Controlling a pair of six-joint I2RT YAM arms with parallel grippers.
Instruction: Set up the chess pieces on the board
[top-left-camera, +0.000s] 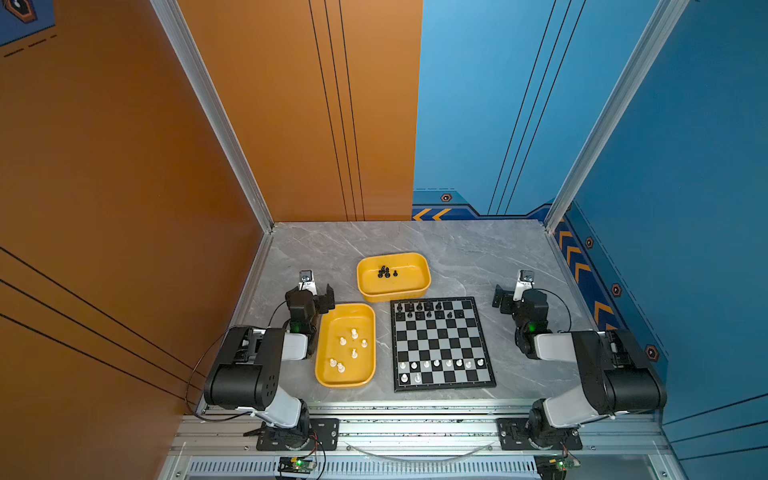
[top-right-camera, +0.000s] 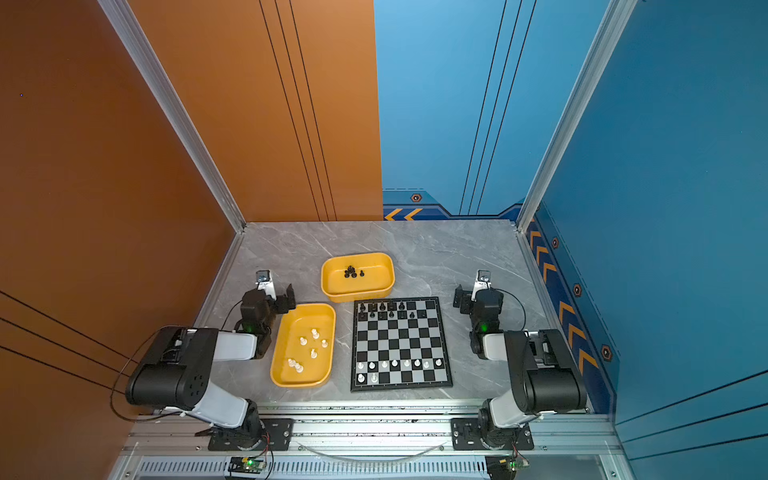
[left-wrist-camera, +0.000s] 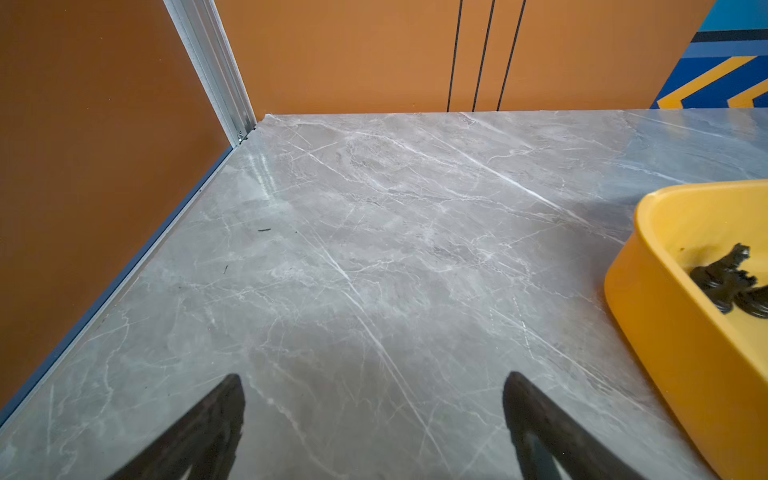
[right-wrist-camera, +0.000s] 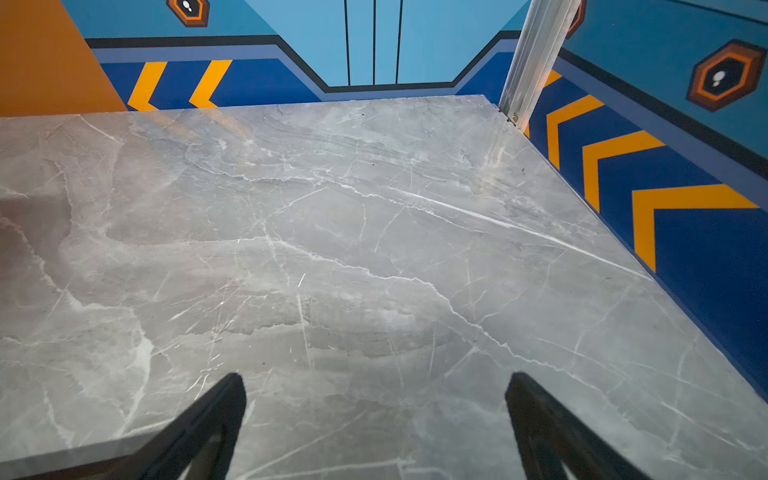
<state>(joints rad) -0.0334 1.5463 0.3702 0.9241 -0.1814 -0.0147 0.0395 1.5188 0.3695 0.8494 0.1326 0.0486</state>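
Observation:
The board (top-left-camera: 441, 337) (top-right-camera: 400, 337) lies flat at the middle right of the table in both top views. Several black chess pieces (top-left-camera: 419, 308) stand on its two far rows. On its two near rows stand several white ones (top-left-camera: 436, 364). Loose white pieces (top-left-camera: 353, 333) lie in the near yellow tray (top-left-camera: 322, 365); loose black pieces (top-left-camera: 384, 272) (left-wrist-camera: 725, 278) lie in the far yellow tray (top-left-camera: 415, 258). My left gripper (top-left-camera: 321, 297) (left-wrist-camera: 374, 386) hangs open and empty over bare table, left of both trays. My right gripper (top-left-camera: 503, 300) (right-wrist-camera: 376, 384) is open and empty, right of the board.
Orange walls close the left and back left, blue walls the back right and right. The grey marble table (top-left-camera: 478, 257) stretches behind the board. An aluminium rail (top-left-camera: 415, 428) with both arm bases runs along the front edge.

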